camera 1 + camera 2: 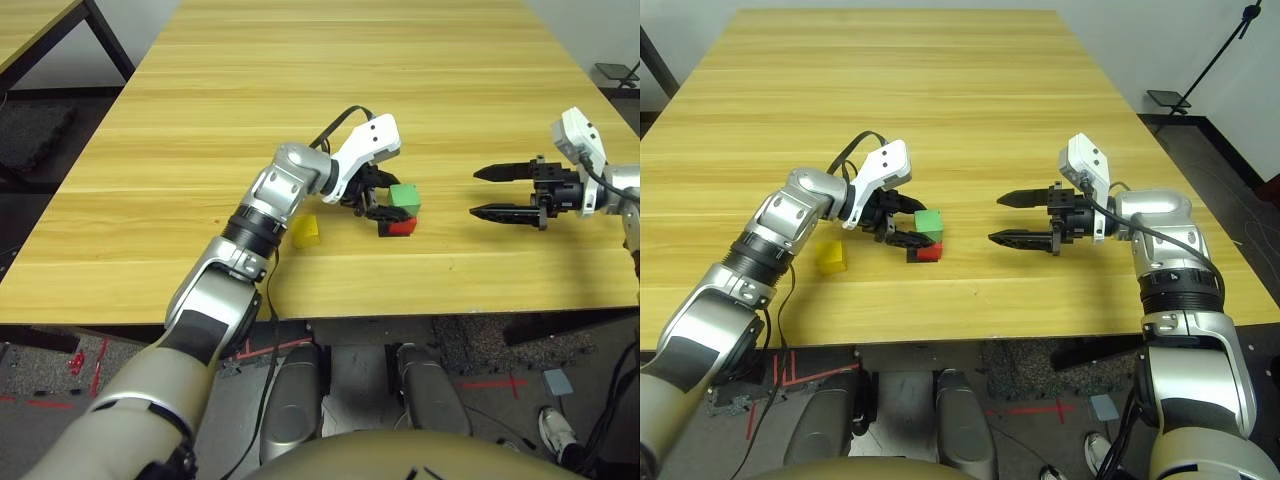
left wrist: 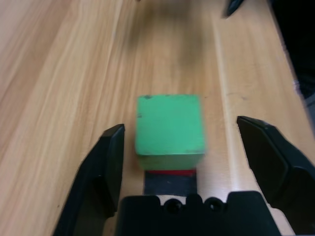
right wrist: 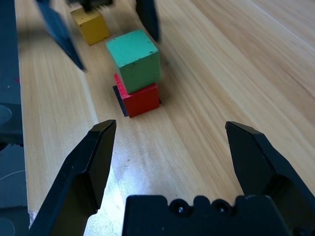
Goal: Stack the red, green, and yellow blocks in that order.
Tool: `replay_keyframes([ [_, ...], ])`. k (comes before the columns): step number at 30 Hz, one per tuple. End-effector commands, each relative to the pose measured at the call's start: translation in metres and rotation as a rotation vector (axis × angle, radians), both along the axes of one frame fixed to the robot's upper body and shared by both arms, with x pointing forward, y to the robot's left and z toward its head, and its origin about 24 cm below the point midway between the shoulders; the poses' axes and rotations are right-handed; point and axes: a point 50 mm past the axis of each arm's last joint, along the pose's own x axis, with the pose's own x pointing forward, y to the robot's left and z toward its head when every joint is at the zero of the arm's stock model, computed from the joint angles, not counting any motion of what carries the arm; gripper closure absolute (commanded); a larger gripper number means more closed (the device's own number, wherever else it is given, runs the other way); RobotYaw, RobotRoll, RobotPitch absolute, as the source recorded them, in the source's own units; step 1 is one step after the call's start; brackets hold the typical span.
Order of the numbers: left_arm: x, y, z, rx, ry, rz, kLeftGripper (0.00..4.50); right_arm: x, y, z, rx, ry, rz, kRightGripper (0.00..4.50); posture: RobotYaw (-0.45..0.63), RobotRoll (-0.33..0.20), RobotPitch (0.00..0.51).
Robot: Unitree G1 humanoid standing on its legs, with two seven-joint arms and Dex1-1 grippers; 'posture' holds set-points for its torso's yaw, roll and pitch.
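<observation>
The green block (image 3: 134,59) sat on the red block (image 3: 141,99), which rested on a flat black square patch (image 3: 119,101) on the tabletop (image 1: 300,90), a little askew so that one green edge overhung the red. The yellow block (image 1: 831,256) lay by itself on the tabletop just beside the left forearm, a short way from the pair. The left gripper (image 2: 194,157) was released, its fingers spread to either side of the green block with bare wood showing in both gaps. The right gripper (image 1: 1022,218) hung open and empty, well apart from the stack and pointing toward it.

All three looked like small, rigid, matte cubes, probably light and not at all fragile; the dull faces should give the pads fair friction. The yellow block would best be taken on two opposite side faces, squarely and near mid-height, leaving its underside free to seat flat. A light stack of this kind would likely topple at a nudge, so the skewed green block left little margin.

Counted: one red block, one green, one yellow, one black patch, two grippers
</observation>
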Motion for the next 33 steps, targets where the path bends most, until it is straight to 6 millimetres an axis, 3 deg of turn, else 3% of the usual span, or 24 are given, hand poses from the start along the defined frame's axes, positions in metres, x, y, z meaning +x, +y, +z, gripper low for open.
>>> replay_keyframes([
  [1, -0.021, 0.026, 0.016, 0.021, -0.026, 0.063, 0.02, 0.003, -0.001, 0.004, -0.001, -0.01, -0.006, 0.0, 0.14, -0.081, 0.1],
  [6, -0.038, 0.067, 0.014, 0.136, -0.052, 0.177, 0.02, 0.007, 0.003, 0.004, 0.004, -0.011, -0.001, 0.0, 0.17, -0.081, 0.094],
  [12, -0.034, 0.099, -0.003, 0.201, -0.034, 0.296, 0.02, 0.012, 0.011, 0.006, 0.015, -0.016, 0.024, 0.0, 0.18, -0.089, 0.093],
  [22, -0.031, 0.103, -0.048, 0.286, 0.042, 0.265, 0.02, 0.011, 0.013, 0.011, 0.021, -0.02, 0.036, 0.0, 0.15, -0.101, 0.103],
  [29, -0.028, 0.106, -0.061, 0.293, 0.063, 0.277, 0.02, 0.009, 0.012, 0.01, 0.024, -0.014, 0.022, 0.0, 0.14, -0.1, 0.108],
  [33, -0.023, 0.102, -0.051, 0.254, 0.03, 0.294, 0.91, 0.008, 0.012, 0.008, 0.026, -0.01, 0.018, 0.0, 0.15, -0.096, 0.107],
])
